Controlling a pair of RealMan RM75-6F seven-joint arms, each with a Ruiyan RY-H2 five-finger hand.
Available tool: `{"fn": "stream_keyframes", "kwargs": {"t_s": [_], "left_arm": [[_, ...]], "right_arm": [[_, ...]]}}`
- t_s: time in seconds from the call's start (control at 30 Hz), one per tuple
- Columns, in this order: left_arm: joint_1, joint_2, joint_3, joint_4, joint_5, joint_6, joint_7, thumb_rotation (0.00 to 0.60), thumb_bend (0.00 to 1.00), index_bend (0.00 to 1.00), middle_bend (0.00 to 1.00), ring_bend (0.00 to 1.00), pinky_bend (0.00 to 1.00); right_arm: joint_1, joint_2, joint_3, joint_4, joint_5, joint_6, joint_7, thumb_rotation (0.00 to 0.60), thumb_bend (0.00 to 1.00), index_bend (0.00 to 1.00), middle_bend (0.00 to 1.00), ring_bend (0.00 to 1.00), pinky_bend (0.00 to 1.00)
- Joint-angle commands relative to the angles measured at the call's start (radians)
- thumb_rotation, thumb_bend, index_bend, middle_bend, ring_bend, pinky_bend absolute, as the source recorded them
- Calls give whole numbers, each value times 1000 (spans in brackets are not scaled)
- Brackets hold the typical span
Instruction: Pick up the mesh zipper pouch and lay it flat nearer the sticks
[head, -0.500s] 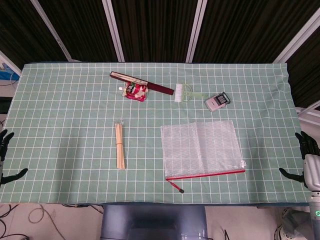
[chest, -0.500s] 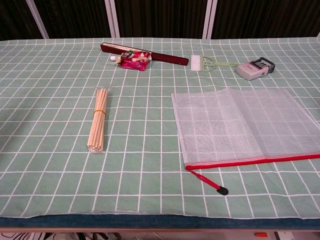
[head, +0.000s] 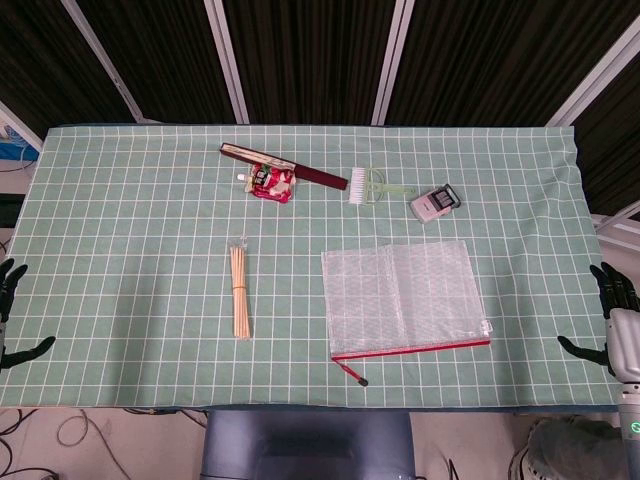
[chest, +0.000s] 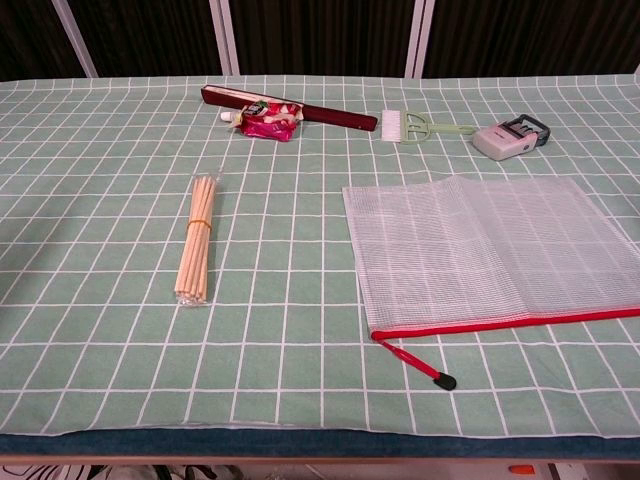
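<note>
The clear mesh zipper pouch (head: 405, 297) (chest: 490, 250) lies flat right of the table's middle, its red zipper along the near edge and a red pull cord trailing toward the front. A bundle of wooden sticks (head: 240, 292) (chest: 196, 238) lies to its left, a few grid squares away. My left hand (head: 12, 310) hangs off the table's left edge, fingers spread and holding nothing. Off the right edge, my right hand (head: 617, 320) is likewise spread and holds nothing. Neither hand shows in the chest view.
At the back lie a dark red flat case (head: 283, 166), a small red packet (head: 271, 184), a pale green brush (head: 372, 187) and a grey stamp-like device (head: 435, 203). Green checked cloth (head: 130, 250) covers the table.
</note>
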Motion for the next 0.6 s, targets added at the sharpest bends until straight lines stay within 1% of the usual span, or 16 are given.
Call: {"fn": "stream_keyframes", "kwargs": {"t_s": [0.03, 0.2, 0.27, 0.33, 0.4, 0.43, 0.5, 0.53, 0.57, 0.6], "left_arm": [[-1, -2, -1, 1, -3, -3, -1, 600, 0, 0, 0, 0, 0], [-5, -2, -2, -2, -9, -11, 4, 600, 0, 0, 0, 0, 0], [-6, -3, -3, -2, -13, -15, 7, 600, 0, 0, 0, 0, 0], [-7, -4, -5, -1, -17, -16, 10, 600, 0, 0, 0, 0, 0], [-8, -6, -5, -1, -19, -17, 13, 600, 0, 0, 0, 0, 0], [-8, -6, -6, -1, -19, -18, 14, 600, 0, 0, 0, 0, 0], [-9, -6, -6, -3, -21, -19, 17, 600, 0, 0, 0, 0, 0], [-8, -6, -6, -3, -21, -19, 17, 600, 0, 0, 0, 0, 0], [-8, -6, -6, -4, -22, -18, 18, 600, 0, 0, 0, 0, 0], [-8, -5, -7, -5, -22, -17, 18, 600, 0, 0, 0, 0, 0]], "right_arm": [[2, 0, 1, -1, -4, 0, 0, 600, 27, 0, 0, 0, 210], [14, 6, 7, -13, -42, 14, 12, 600, 26, 0, 0, 0, 210], [21, 10, 14, -24, -62, 23, 27, 600, 30, 0, 19, 26, 220], [31, 14, 20, -32, -82, 27, 40, 600, 45, 0, 102, 109, 278], [47, 15, 25, -37, -105, 24, 45, 600, 69, 0, 263, 255, 395], [60, 17, 27, -44, -117, 14, 48, 600, 77, 0, 321, 310, 437], [84, 18, 31, -63, -134, -8, 55, 600, 102, 13, 484, 474, 555], [92, 17, 33, -69, -139, -14, 56, 600, 108, 23, 520, 511, 581], [104, 16, 35, -80, -146, -26, 57, 600, 119, 49, 587, 577, 626], [125, 13, 37, -100, -157, -48, 55, 600, 124, 69, 627, 615, 654]]}}
